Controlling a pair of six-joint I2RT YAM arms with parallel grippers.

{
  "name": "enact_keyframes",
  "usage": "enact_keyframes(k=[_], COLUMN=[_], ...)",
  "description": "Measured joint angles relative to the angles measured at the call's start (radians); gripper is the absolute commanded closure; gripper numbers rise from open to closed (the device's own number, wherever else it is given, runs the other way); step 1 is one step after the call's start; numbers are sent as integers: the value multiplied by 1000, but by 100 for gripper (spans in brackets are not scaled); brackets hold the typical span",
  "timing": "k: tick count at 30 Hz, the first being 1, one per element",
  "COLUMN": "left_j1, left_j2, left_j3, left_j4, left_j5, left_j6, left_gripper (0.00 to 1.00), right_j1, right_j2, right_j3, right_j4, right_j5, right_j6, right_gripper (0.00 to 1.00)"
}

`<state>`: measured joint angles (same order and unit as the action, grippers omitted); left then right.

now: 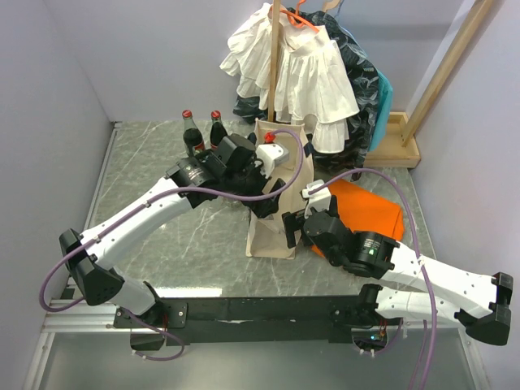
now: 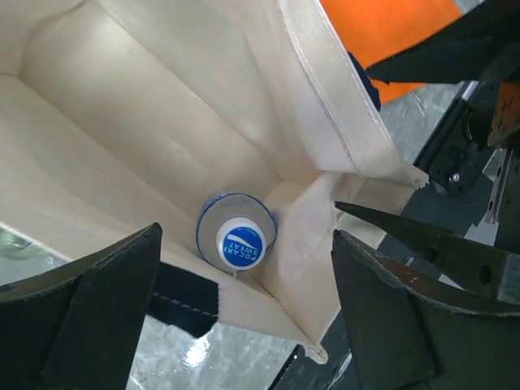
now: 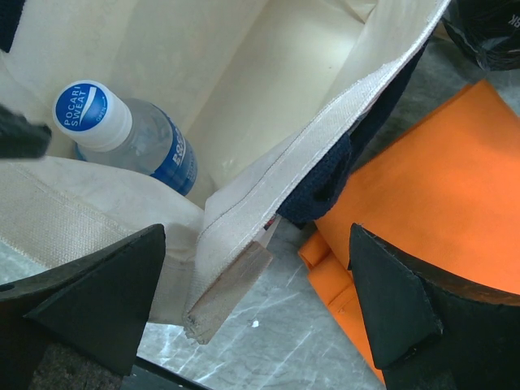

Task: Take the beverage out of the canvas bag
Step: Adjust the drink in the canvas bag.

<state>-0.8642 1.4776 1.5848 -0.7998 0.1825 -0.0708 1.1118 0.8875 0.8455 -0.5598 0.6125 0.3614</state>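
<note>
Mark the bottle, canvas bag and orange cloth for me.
bottle (image 2: 241, 243): left wrist view, on its cap.
canvas bag (image 2: 162, 122): left wrist view, on its inner wall.
orange cloth (image 3: 439, 179): right wrist view, on its flat top.

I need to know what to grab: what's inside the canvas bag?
Inside the canvas bag stands one Pocari Sweat bottle, white cap up, near a corner. Its base and the floor under it are hidden; nothing else shows.

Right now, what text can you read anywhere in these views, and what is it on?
"POCARI SWEAT": on the white cap of the bottle inside the canvas bag.
Blue label on that bottle: partly hidden, unreadable.
Two dark red-capped bottles: labels too small to read.
</note>
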Motion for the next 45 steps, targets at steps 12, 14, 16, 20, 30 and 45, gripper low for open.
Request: enact_keyframes(k=[12, 14, 16, 20, 30, 45], left_j1=[-27, -32, -35, -40, -49, -57], left_j2=[16, 20, 21, 33, 72, 92], left_j3=[-47, -56, -67, -77, -100, -87], left_j4=[-34, -26, -18, -2, 43, 24], left_j5=[-14, -24, -30, -45, -81, -122], left_j6=[8, 7, 7, 3, -23, -32], left_gripper=[14, 15, 15, 18, 29, 28], right_j1=[0, 0, 0, 0, 0, 0], right_j2=[0, 0, 0, 0, 1, 10], right_j3=[0, 0, 0, 0, -1, -1], right_j4=[0, 0, 0, 0, 1, 2], right_j5=[0, 0, 0, 0, 1, 7], right_j6=[8, 10, 11, 12, 15, 14], right_gripper=[0, 0, 0, 0, 0, 0])
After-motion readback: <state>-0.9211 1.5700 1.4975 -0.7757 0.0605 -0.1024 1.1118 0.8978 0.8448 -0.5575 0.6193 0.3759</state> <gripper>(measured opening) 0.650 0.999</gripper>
